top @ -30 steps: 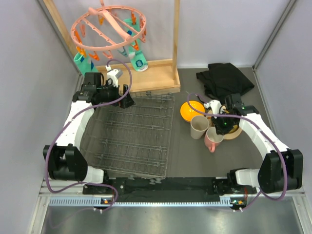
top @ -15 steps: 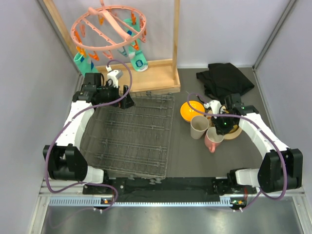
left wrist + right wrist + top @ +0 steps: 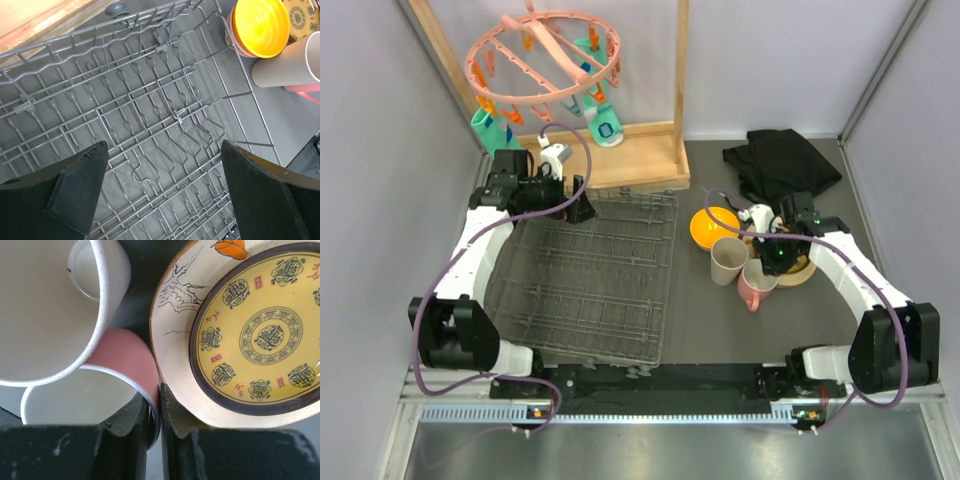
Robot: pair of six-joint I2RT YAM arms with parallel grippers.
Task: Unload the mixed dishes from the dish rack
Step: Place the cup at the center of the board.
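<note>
The dark grey wire dish rack (image 3: 590, 280) lies on the left of the table with nothing in it; it fills the left wrist view (image 3: 150, 115). My left gripper (image 3: 582, 208) hovers open over its far edge. My right gripper (image 3: 772, 262) is shut on the rim of the pink mug (image 3: 757, 285), one finger inside and one outside (image 3: 154, 412). The mug stands next to the beige cup (image 3: 728, 260) and the orange bowl (image 3: 714, 227). The small yellow patterned plate (image 3: 260, 335) lies on the cream bird-painted plate (image 3: 175, 315) just right of the mug.
A wooden frame (image 3: 630, 150) with a pink peg hanger (image 3: 545, 55) stands at the back left. A black cloth (image 3: 780, 165) lies at the back right. Grey walls close in both sides.
My right gripper with the pink mug has shifted very slightly. The left arm has not moved.
</note>
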